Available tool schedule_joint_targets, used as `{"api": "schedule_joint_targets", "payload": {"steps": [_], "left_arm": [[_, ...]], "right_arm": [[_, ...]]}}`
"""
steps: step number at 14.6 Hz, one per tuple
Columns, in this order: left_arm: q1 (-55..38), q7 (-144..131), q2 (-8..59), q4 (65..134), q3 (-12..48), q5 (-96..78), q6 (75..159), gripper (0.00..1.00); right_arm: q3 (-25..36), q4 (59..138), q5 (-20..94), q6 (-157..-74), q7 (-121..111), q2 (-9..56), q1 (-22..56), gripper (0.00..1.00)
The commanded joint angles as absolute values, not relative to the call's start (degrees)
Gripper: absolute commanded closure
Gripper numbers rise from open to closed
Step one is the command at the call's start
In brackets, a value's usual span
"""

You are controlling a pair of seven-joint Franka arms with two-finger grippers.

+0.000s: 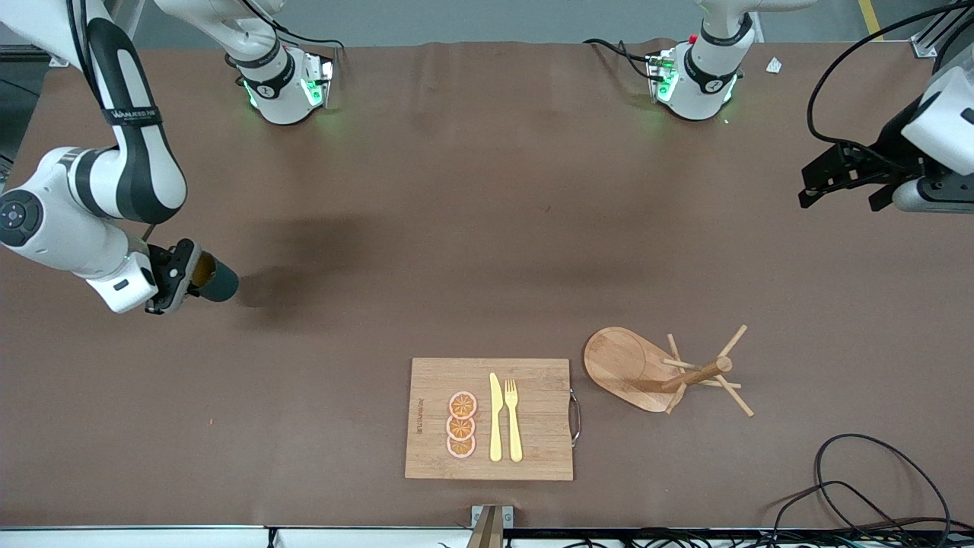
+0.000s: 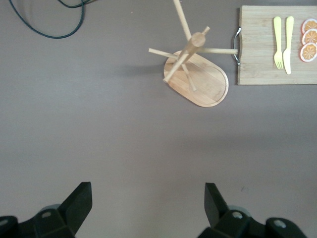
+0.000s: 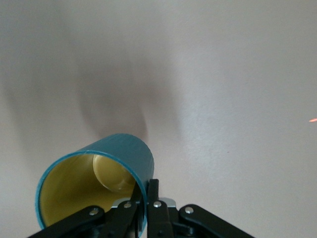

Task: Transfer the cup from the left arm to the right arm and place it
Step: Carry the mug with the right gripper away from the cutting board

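The cup (image 1: 216, 278) is a dark teal mug with a mustard-yellow inside. It hangs about upright above the table at the right arm's end. My right gripper (image 1: 189, 275) is shut on the cup's rim (image 3: 144, 198), one finger inside the wall and one outside. The cup's handle is hidden. My left gripper (image 1: 841, 185) waits in the air over the left arm's end of the table, open, with nothing between its fingers (image 2: 78, 203).
A wooden peg rack (image 1: 670, 369) stands toward the left arm's end, near the front camera. Beside it lies a wooden cutting board (image 1: 491, 418) with a yellow knife, a fork and orange slices. Black cables (image 1: 875, 487) loop at the near corner.
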State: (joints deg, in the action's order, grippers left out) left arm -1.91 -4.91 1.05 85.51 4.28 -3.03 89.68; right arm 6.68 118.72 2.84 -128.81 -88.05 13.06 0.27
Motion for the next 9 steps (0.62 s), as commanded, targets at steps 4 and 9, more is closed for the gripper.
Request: {"api": "schedule_joint_targets", "payload": {"steps": [4, 9], "left_arm": [[-1.76, -5.01, 0.44, 85.34, 5.01, 1.67, 88.86, 0.0], [-1.76, -4.83, 0.44, 85.25, 5.1, 1.58, 88.24, 0.0]], "right_arm": [[5.62, 125.41, 2.02, -135.08, -93.16, 12.66, -1.41, 1.0], [5.62, 128.67, 2.11, -136.32, -93.34, 12.48, 0.17, 1.0]]}}
